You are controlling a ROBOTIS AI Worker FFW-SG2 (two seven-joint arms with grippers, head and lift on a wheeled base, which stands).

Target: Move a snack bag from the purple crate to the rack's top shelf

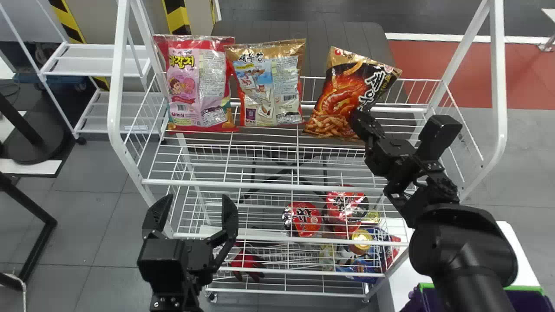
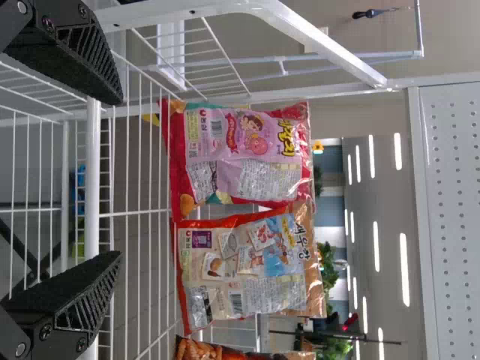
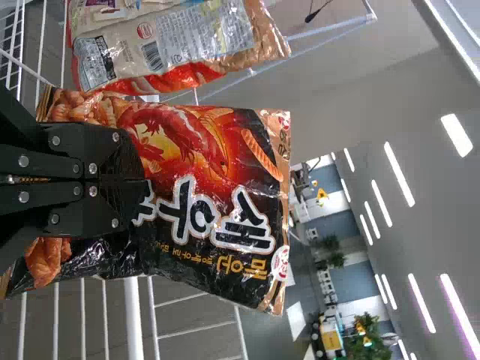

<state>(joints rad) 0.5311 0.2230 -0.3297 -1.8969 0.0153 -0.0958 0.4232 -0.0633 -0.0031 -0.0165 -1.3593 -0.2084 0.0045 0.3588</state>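
Gray floor tiles (image 1: 78,229) are stretching beneath a white wire rack (image 1: 116,86), whose top shelf (image 1: 195,183) we are viewing from above, with a dark tabletop (image 1: 360,34) showing behind. At the head view's lower right, a purple crate (image 1: 527,299) with a green rim is sitting near a white table (image 1: 405,277). Toward the shelf's right side, we are seeing the right gripper (image 1: 357,119) clamping the tilted black-and-orange shrimp snack bag (image 1: 347,91) over the shelf; whether the bag is touching the wires, we are not able to tell. At the rack's front left, the left gripper (image 1: 196,203) is hovering, fingers spread apart. Left of the clamped bag, a red-and-pink snack bag (image 1: 186,78) and a tan-and-blue snack bag (image 1: 269,86) are standing side by side. Smaller still, red-and-black packaged bowls (image 1: 305,219) are resting lower down.
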